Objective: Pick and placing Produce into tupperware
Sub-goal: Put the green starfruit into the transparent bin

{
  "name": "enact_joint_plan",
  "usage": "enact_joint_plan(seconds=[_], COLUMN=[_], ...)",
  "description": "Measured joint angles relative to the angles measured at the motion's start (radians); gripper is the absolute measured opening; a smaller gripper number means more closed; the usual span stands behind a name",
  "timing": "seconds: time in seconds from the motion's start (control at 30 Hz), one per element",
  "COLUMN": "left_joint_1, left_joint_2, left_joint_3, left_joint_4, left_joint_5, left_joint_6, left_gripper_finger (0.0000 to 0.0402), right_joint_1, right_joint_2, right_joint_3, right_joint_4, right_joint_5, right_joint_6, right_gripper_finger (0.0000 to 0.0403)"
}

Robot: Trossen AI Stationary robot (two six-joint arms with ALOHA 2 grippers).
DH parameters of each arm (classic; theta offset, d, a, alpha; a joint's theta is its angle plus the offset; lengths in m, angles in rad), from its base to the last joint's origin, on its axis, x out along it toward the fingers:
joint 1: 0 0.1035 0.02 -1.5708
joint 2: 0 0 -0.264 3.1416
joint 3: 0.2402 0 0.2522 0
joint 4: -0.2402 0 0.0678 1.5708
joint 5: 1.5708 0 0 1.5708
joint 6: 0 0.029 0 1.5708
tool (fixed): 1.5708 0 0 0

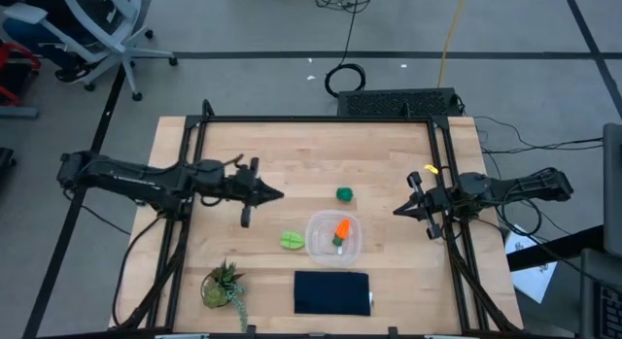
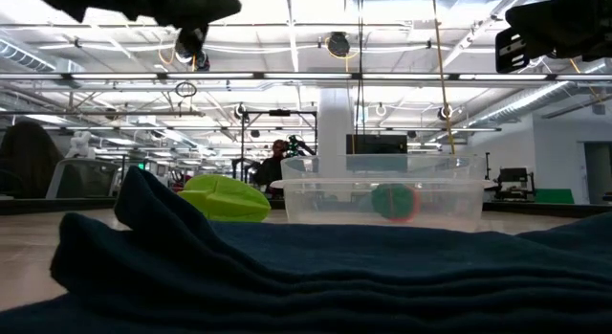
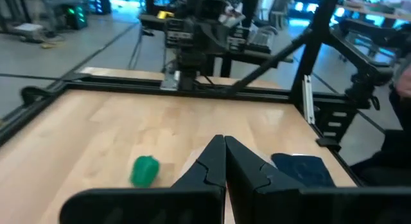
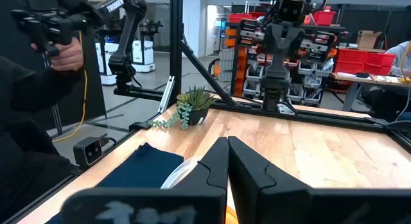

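Observation:
The clear tupperware (image 1: 333,238) stands on the table right of centre, and the orange carrot (image 1: 341,231) lies inside it. In the low view the carrot (image 2: 395,202) shows through the tupperware's wall (image 2: 449,202). The light green leafy piece (image 1: 292,240) rests on the wood just left of the container. The dark green round piece (image 1: 344,193) sits on the table beyond it, toward the far edge. My left gripper (image 1: 277,194) hovers shut left of the round piece (image 3: 144,171). My right gripper (image 1: 397,211) hovers shut right of the tupperware, whose rim (image 4: 176,176) shows in the right wrist view.
A dark navy cloth (image 1: 331,292) lies by the near edge below the tupperware and fills the front of the low view (image 2: 287,277). A spiky potted plant (image 1: 224,286) stands at the near left. Black frame rails (image 1: 311,118) border the table. A person (image 4: 38,89) stands beyond the table.

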Motion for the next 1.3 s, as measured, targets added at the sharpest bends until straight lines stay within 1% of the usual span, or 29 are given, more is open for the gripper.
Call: enact_joint_plan(seconds=[0.1, 0.23, 0.37, 0.5, 0.6, 0.8, 1.0, 1.1, 1.3], left_joint_1=[-0.027, -0.059, -0.086, -0.112, -0.121, -0.136, -0.159, -0.159, -0.160], left_joint_2=[0.069, 0.128, 0.163, 0.202, 0.232, 0.299, 0.381, 0.415, 0.480], left_joint_3=[0.061, 0.150, 0.246, 0.334, 0.397, 0.548, 0.705, 0.761, 0.840], left_joint_4=[-0.009, -0.050, -0.197, -0.348, -0.446, -0.689, -0.944, -1.009, -1.094], left_joint_5=[0.000, -0.009, -0.021, -0.098, -0.109, -0.107, -0.102, -0.090, 0.004], left_joint_6=[0.026, 0.039, 0.041, 0.032, 0.008, -0.059, -0.063, -0.069, -0.026], left_gripper_finger=[0.0001, 0.0001, 0.0001, 0.0001, 0.0001, 0.0001, 0.0001, 0.0001, 0.0001], right_joint_1=[0.000, 0.000, 0.000, 0.000, 0.000, 0.000, 0.000, 0.000, 0.000], right_joint_2=[0.000, 0.000, 0.000, 0.000, 0.000, 0.000, 0.000, 0.000, 0.000], right_joint_3=[0.000, 0.000, 0.000, 0.000, 0.000, 0.000, 0.000, 0.000, 0.000], right_joint_4=[0.000, 0.001, 0.004, 0.004, 0.004, 0.008, 0.038, 0.045, 0.046], right_joint_5=[0.000, 0.000, 0.000, 0.000, 0.000, 0.000, 0.000, 0.000, 0.000], right_joint_6=[0.010, 0.010, 0.010, 0.011, 0.035, 0.053, 0.064, 0.065, 0.082], right_gripper_finger=[0.0000, 0.0000, 0.0000, 0.0000, 0.0000, 0.0000, 0.0000, 0.0000, 0.0000])
